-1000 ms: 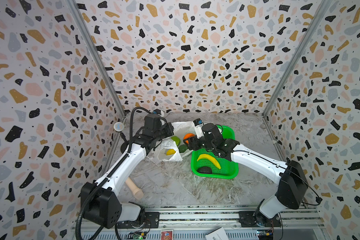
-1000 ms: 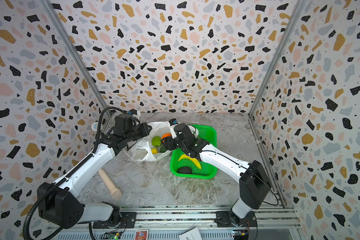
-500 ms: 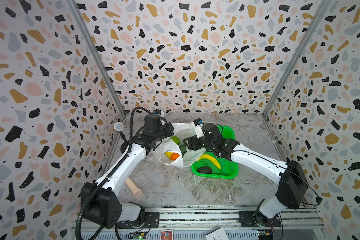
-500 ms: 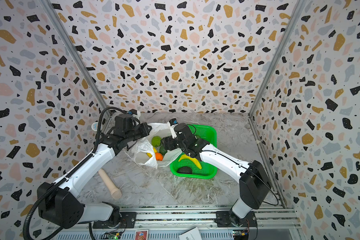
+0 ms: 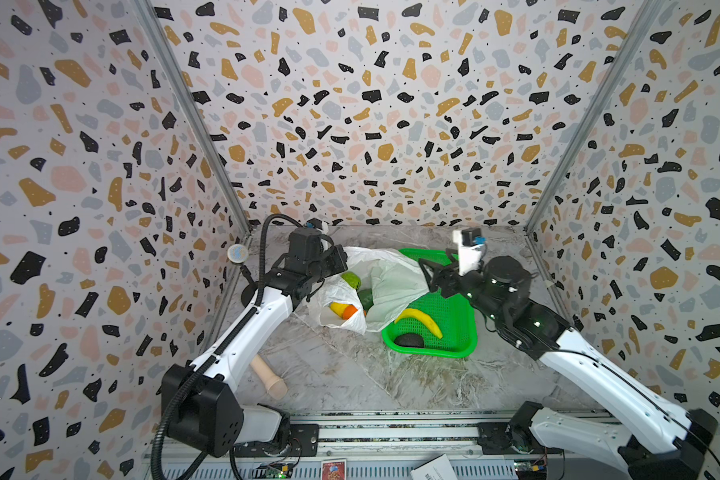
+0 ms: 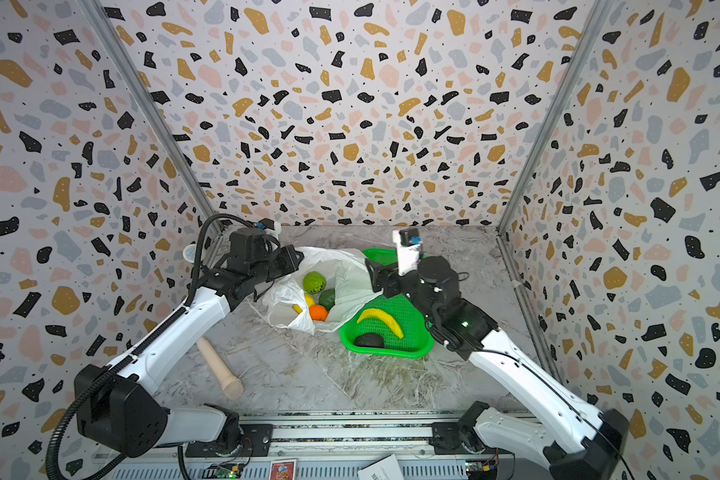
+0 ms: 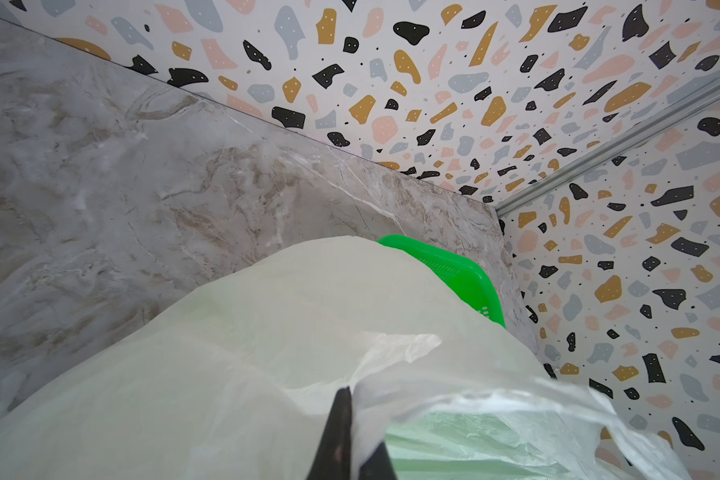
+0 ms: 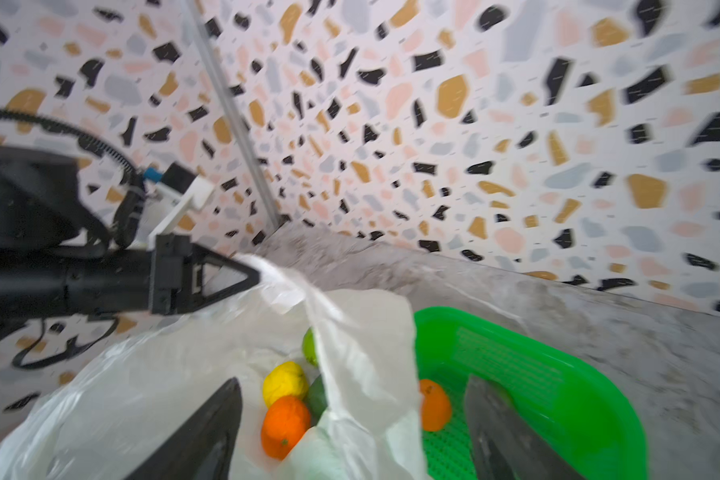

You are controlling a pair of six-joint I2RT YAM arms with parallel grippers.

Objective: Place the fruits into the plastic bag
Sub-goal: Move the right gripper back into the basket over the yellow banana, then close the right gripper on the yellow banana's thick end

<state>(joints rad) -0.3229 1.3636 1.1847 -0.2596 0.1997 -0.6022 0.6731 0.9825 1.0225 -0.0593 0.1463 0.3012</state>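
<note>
Near right gripper (image 8: 352, 380), orange (image 8: 285, 426) in bag (image 8: 142, 395)

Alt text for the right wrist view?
Open right gripper above the plastic bag, which holds a lemon, an orange and green fruit. A second orange lies in the green basket; the left gripper pinches the bag's rim.

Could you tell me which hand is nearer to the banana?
Right. The right hand hangs open over the basket holding the banana; the left hand pinches the bag beyond.
</note>
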